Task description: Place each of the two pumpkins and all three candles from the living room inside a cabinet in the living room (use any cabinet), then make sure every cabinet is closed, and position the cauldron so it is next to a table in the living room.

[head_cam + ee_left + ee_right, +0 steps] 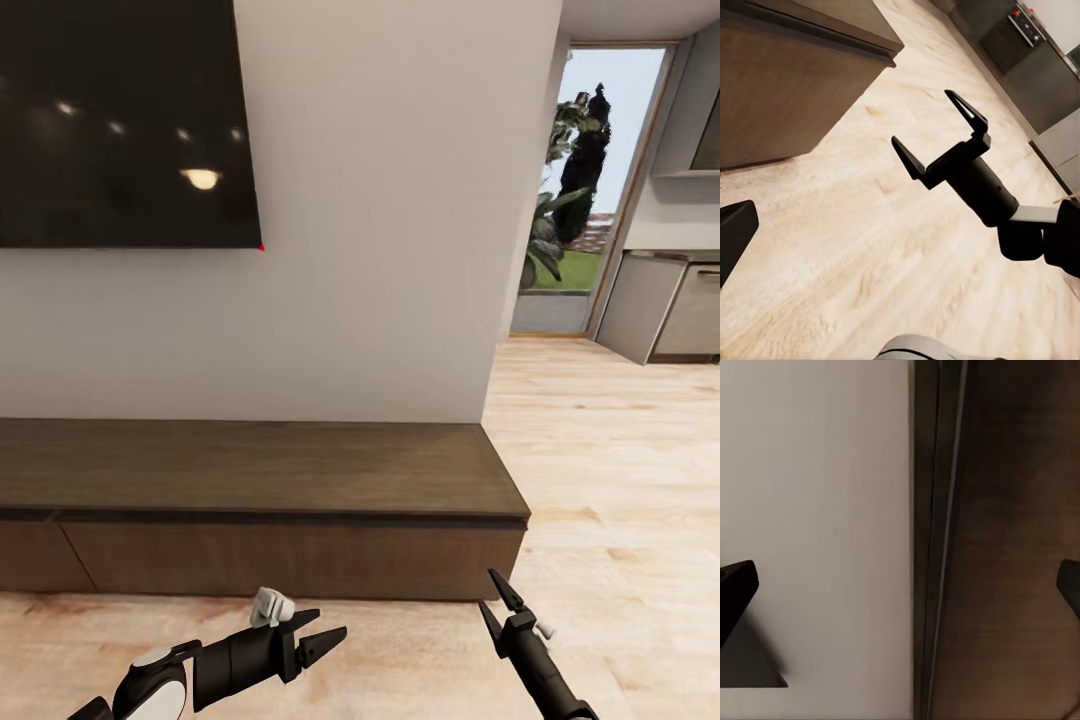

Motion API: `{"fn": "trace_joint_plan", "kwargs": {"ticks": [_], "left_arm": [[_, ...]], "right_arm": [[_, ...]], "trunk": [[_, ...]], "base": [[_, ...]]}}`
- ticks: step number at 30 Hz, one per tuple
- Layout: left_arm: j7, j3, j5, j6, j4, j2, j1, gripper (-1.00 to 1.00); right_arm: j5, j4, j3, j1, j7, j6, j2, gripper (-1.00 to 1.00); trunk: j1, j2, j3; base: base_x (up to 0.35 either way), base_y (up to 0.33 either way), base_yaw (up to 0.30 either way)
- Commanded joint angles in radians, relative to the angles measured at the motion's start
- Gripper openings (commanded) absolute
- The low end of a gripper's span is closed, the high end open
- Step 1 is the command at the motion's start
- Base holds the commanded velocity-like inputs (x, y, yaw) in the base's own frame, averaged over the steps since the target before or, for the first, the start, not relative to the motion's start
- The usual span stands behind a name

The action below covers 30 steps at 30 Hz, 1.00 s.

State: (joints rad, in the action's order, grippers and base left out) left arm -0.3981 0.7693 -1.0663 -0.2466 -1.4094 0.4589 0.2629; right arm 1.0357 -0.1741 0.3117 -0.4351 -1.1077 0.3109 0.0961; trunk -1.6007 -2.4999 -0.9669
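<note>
The long, low, dark brown cabinet (260, 500) runs along the white wall, and its flat fronts look closed. In the left wrist view its corner (787, 90) stands over the floor. My left gripper (325, 630) hovers low in front of it, open and empty. My right gripper (488, 590) points up near the cabinet's right end, also open and empty; the left wrist view shows it (926, 124) with its fingers spread. In the right wrist view the cabinet's dark wood (1012, 547) is close ahead. Pumpkins, candles, cauldron and table are out of view.
A large black TV (120, 120) hangs on the wall above the cabinet. Light wood floor (620, 480) stretches to the right toward a glass doorway (590, 200) and grey kitchen units (670, 310).
</note>
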Motion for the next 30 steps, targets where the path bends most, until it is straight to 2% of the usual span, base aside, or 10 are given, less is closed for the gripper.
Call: {"fn": "trace_joint_plan", "kwargs": {"ticks": [1,16,25,30], "left_arm": [[0.000,0.001,-0.011,-0.006,0.000,0.000,0.001,1.00],[0.001,0.001,-0.011,-0.006,0.001,0.000,0.001,1.00],[0.001,0.001,-0.011,-0.006,0.001,0.000,0.001,1.00],[0.001,0.001,-0.011,-0.006,0.001,0.000,0.001,1.00]], "right_arm": [[0.009,0.001,-0.003,-0.001,-0.001,0.010,0.003,1.00],[0.009,0.023,-0.002,0.000,0.006,0.010,0.008,1.00],[0.010,0.024,-0.002,0.000,0.031,0.010,0.007,1.00],[0.010,0.024,-0.002,-0.001,0.032,0.010,0.007,1.00]], "trunk": [[0.000,0.000,-0.001],[0.000,0.000,-0.001],[0.000,0.000,-0.001],[0.000,0.000,-0.001]], "base": [[0.155,-0.019,0.000],[0.125,-0.054,0.000],[0.252,-0.007,0.000],[0.100,-0.001,0.000]]}}
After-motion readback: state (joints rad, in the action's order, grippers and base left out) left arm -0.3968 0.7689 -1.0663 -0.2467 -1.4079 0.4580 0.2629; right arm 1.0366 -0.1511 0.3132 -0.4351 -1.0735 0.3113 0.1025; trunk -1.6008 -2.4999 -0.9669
